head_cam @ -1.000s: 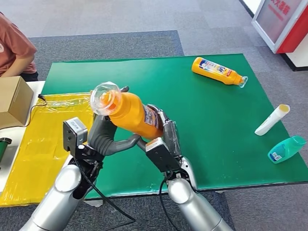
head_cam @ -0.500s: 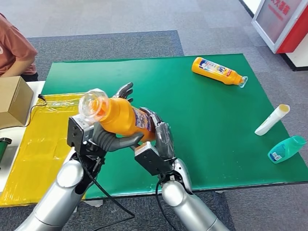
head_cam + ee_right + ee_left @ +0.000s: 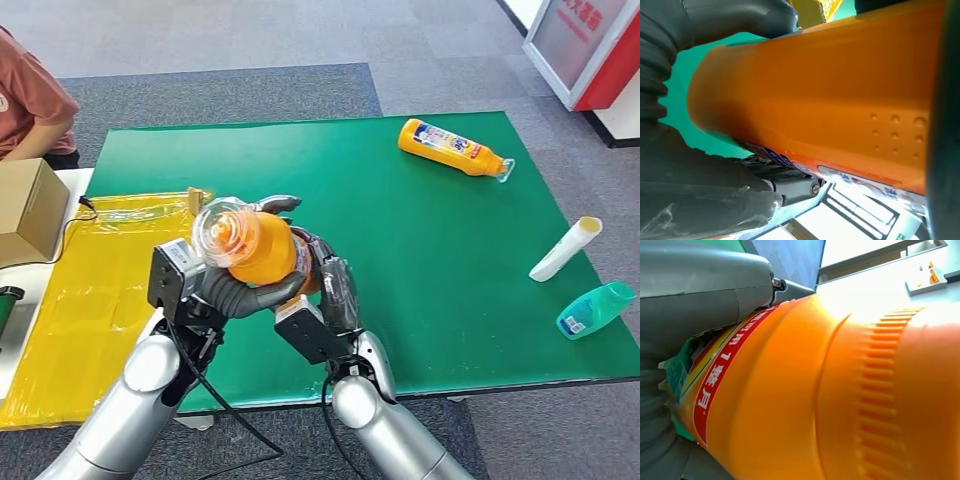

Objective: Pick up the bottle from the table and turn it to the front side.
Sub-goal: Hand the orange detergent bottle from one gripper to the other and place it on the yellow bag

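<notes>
Orange bottle (image 3: 260, 245) — held aloft in our left hand (image 3: 226, 290) and right hand (image 3: 332, 290); we'd rotate slowly, one grasp firm — label forward.

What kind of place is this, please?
Probably an indoor robot test or demo area: a green-covered table holding sample bottles such as the orange bottle, grey carpet floor, and a person sitting nearby.

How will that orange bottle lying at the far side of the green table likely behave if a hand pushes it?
The far orange bottle lies on its side on the green table, so its rounded body would probably roll or pivot. It looks like rigid plastic and should keep its shape. The glossy label may be somewhat slippery.
</notes>
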You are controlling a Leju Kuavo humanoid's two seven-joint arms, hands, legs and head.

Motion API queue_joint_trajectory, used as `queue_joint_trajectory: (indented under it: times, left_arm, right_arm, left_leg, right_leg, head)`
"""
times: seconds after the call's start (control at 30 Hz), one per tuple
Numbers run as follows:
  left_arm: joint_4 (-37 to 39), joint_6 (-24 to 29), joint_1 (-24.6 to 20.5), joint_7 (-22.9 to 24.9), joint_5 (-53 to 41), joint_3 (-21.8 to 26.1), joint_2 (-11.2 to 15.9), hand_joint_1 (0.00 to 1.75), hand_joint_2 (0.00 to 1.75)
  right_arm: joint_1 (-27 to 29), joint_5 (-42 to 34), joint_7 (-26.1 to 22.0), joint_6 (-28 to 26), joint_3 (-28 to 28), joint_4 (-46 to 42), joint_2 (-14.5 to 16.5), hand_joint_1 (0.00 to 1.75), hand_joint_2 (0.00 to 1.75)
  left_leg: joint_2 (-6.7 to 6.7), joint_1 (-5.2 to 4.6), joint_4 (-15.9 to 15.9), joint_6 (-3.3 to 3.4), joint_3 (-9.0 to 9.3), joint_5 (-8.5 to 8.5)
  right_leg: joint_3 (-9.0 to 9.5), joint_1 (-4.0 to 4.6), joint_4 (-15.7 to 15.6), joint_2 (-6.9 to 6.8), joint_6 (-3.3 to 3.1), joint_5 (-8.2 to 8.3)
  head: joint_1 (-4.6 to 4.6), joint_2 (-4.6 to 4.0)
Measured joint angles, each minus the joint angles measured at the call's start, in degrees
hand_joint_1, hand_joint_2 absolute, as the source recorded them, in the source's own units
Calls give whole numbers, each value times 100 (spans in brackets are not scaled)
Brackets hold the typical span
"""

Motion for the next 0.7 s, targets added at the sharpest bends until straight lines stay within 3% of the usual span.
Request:
queue_joint_trajectory:
  times: [0.43,0.57,0.7]
  left_arm:
    - [0,27,3,-8,-54,8,0,175,175]
    - [0,79,30,-58,-59,16,3,175,175]
    - [-38,299,140,-251,-118,41,5,175,175]
  right_arm:
    - [22,0,1,13,0,44,32,175,175]
    - [21,-14,26,38,0,55,32,2,175]
    - [34,-126,81,97,-16,79,32,0,175]
  left_leg:
    - [0,0,0,0,0,0]
    - [0,0,0,0,0,0]
    - [0,0,0,0,-1,0]
  right_leg:
    - [0,0,0,0,0,0]
    - [1,0,0,0,0,0]
    - [1,0,0,0,0,0]
  head:
    - [0,0]
    - [0,0]
    - [-1,0]
